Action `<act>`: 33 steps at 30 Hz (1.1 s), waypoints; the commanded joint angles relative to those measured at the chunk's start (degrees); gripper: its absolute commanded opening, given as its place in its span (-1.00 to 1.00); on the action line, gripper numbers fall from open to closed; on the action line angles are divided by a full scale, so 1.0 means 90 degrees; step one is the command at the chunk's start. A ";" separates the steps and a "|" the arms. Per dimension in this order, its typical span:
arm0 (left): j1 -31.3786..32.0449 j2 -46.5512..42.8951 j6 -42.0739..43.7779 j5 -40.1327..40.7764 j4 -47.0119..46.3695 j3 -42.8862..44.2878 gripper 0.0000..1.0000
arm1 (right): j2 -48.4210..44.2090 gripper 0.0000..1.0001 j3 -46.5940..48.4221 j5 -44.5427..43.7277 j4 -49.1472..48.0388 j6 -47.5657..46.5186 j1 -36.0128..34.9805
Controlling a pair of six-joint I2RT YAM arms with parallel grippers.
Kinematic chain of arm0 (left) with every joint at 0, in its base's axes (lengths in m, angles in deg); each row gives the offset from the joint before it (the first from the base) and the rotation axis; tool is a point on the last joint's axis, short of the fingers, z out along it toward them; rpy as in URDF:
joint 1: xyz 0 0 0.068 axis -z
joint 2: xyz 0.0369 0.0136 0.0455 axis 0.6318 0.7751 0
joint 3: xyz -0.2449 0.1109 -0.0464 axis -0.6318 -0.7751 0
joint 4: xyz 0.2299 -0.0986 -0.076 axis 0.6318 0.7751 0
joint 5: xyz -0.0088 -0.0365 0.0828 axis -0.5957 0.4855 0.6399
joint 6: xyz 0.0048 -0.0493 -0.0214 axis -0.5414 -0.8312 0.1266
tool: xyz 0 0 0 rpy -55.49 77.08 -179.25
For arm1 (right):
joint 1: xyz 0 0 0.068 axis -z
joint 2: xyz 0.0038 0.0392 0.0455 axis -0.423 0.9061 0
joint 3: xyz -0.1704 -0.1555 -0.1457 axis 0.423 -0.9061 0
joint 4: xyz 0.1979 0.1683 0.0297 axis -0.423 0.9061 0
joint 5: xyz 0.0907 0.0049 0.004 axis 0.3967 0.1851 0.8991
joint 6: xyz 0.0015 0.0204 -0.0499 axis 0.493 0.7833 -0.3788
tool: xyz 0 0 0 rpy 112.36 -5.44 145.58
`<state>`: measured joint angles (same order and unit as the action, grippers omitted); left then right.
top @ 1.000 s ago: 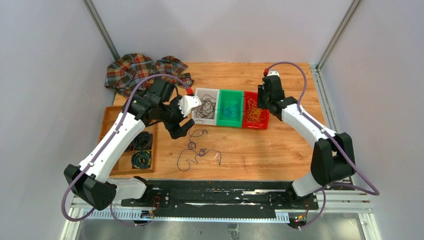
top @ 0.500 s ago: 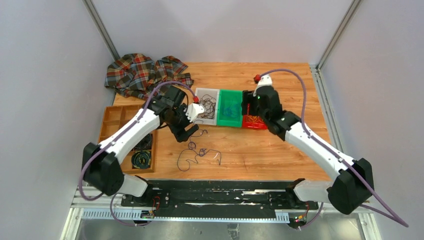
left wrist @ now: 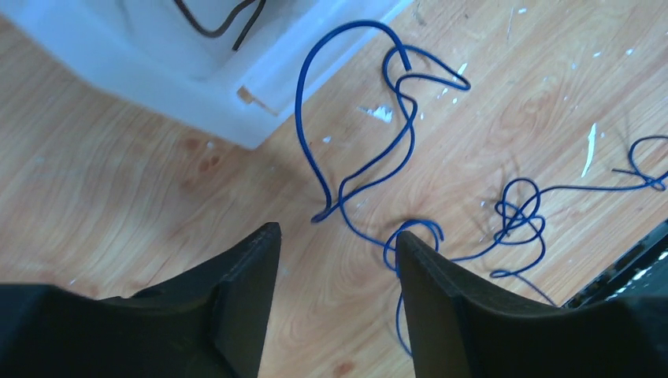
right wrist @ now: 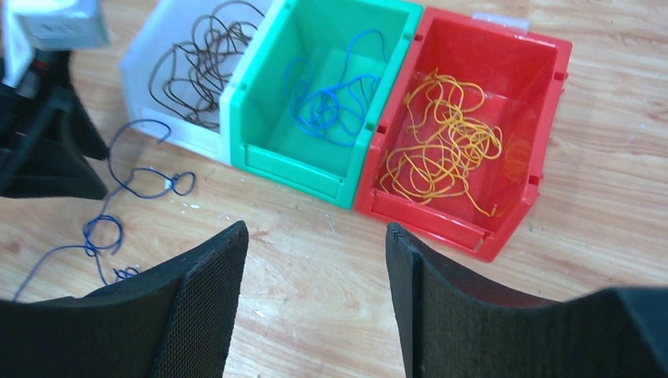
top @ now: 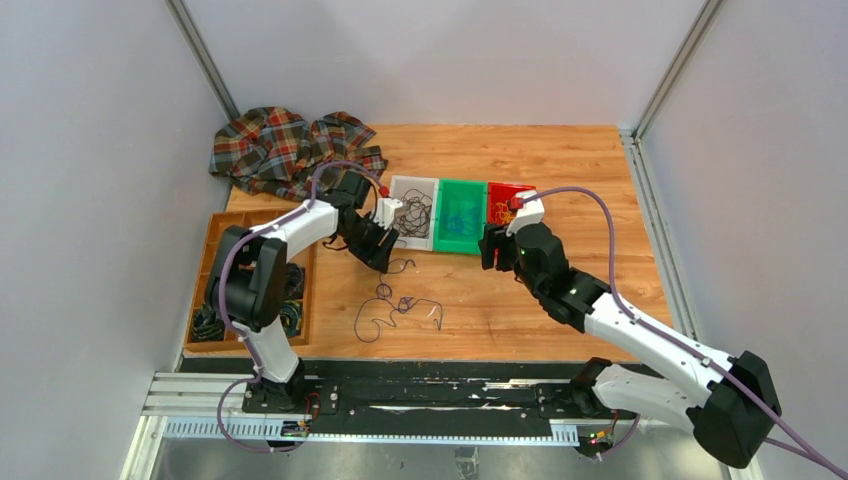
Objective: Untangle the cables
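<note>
Both jaw pairs gape empty, and the left gripper (left wrist: 335, 311), closing across bunched loops of the blue cable (left wrist: 299, 106), could cinch its knot with the right gripper (right wrist: 315, 303) apart.

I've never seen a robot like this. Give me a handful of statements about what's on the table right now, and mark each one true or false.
1. The red bin holds yellow-orange wires. True.
2. The green bin is empty. False: blue wires lie in it.
3. A blue wire lies loose on the table, just outside the white bin. True.
4. The jaws of the right arm grip a yellow wire. False: they stand open with nothing between them.
5. The plaid cloth covers the bins. False: it lies at the far left corner, apart from them.
</note>
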<state>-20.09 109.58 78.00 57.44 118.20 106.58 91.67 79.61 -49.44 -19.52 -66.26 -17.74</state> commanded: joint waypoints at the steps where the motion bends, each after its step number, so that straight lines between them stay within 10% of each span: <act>1: 0.0007 0.0341 -0.0281 -0.0511 -0.0405 0.0175 0.11 | -0.0225 0.28 -0.0205 -0.0001 -0.0665 0.0091 -0.0147; 10: -0.0069 0.0475 0.0044 -0.0631 -0.0360 0.0347 -0.30 | -0.0146 0.13 -0.0344 0.0479 -0.0966 0.0125 -0.0311; 20: -0.0136 0.0037 0.0385 -0.0646 -0.0328 0.0216 -0.33 | 0.0057 0.08 -0.0153 0.0708 -0.1005 0.0078 -0.0431; 26: -0.0217 0.0111 0.0391 -0.0757 -0.0213 0.0314 -0.94 | 0.0089 -0.10 -0.0108 0.0679 -0.0949 0.0066 -0.0534; 33: -0.0227 -0.0124 0.0389 -0.0855 -0.0258 0.0175 -0.99 | 0.0026 -0.20 -0.0033 0.0647 -0.0867 0.0043 -0.0557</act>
<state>-21.86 110.93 80.93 51.54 116.03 108.35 92.43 77.34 -43.38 -26.84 -65.63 -21.85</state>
